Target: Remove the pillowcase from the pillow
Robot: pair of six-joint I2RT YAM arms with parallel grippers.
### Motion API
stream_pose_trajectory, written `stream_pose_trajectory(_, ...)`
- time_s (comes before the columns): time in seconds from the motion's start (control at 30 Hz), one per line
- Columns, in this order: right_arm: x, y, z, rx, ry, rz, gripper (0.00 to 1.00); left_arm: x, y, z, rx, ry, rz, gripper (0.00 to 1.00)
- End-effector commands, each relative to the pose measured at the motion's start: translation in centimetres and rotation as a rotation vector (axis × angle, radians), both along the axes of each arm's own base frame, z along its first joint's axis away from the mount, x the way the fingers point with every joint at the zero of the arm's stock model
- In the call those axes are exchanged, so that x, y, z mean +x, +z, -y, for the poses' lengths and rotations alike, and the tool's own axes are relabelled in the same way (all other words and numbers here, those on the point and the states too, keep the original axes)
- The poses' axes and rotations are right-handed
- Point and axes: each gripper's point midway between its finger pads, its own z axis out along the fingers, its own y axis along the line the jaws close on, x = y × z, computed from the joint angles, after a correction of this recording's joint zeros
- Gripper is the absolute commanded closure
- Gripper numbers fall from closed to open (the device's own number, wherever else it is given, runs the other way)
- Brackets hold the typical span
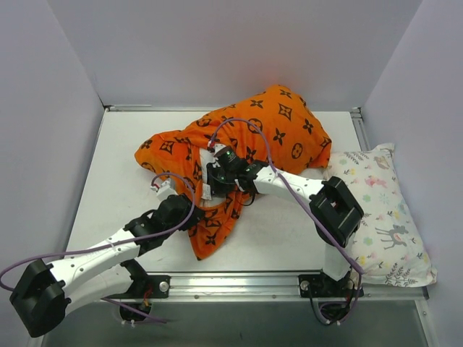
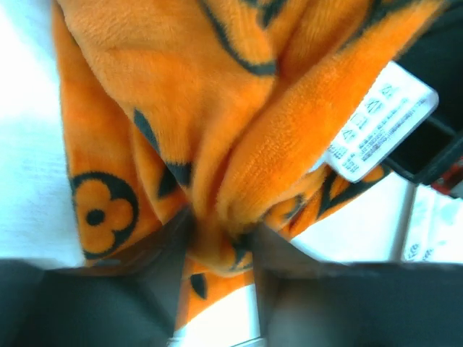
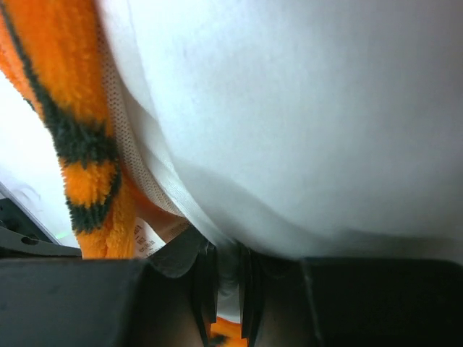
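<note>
The orange pillowcase [image 1: 269, 130] with black motifs lies bunched across the table's middle, still bulging over the pillow at the back right. My left gripper [image 1: 194, 207] is opening around a fold of the pillowcase [image 2: 239, 181] near its loose front end, jaws parted with the plush fabric between them; a white care label [image 2: 380, 119] hangs beside it. My right gripper [image 1: 217, 173] is inside the case's opening, shut on an edge of the white pillow [image 3: 304, 123], with orange pillowcase [image 3: 87, 173] at its left. The pillow is mostly hidden by the case in the top view.
A white pillow printed with pastel animals [image 1: 380, 217] lies along the table's right edge beside the right arm. White walls enclose the table on the left, back and right. A metal rail [image 1: 239, 285] runs along the near edge.
</note>
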Motion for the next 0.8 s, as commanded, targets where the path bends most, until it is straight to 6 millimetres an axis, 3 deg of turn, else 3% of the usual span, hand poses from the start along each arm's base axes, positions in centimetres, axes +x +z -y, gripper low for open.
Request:
stream_pose_trajectory(0.0, 0.9, 0.8, 0.8, 0.012, -0.059, 0.004, 1.00, 0.0, 1.8, 0.0, 0.036, -0.039, 0.022, 0.49)
stream_pose_trajectory(0.1, 1.2, 0.7, 0.7, 0.012, -0.080, 0.004, 1.00, -0.1, 3.2, 0.9, 0.002, -0.053, 0.047, 0.29)
stream_pose_trajectory(0.2, 1.4, 0.7, 0.2, 0.022, -0.088, -0.003, 1.00, -0.2, 3.9, 0.9, 0.011, -0.027, 0.049, 0.22)
stream_pose_trajectory(0.37, 1.6, 1.0, -0.3, 0.026, -0.105, 0.001, 1.00, -1.2, 3.2, 1.6, -0.039, 0.063, -0.011, 0.15)
stream_pose_trajectory(0.57, 1.4, 1.1, -0.8, 0.025, -0.101, 0.004, 1.00, 0.1, 2.2, 2.0, -0.069, 0.209, -0.046, 0.07)
stream_pose_trajectory(0.77, 0.9, 0.0, 0.4, -0.020, -0.106, 0.003, 1.00, 1.8, 0.1, 1.2, -0.117, 0.312, -0.054, 0.11)
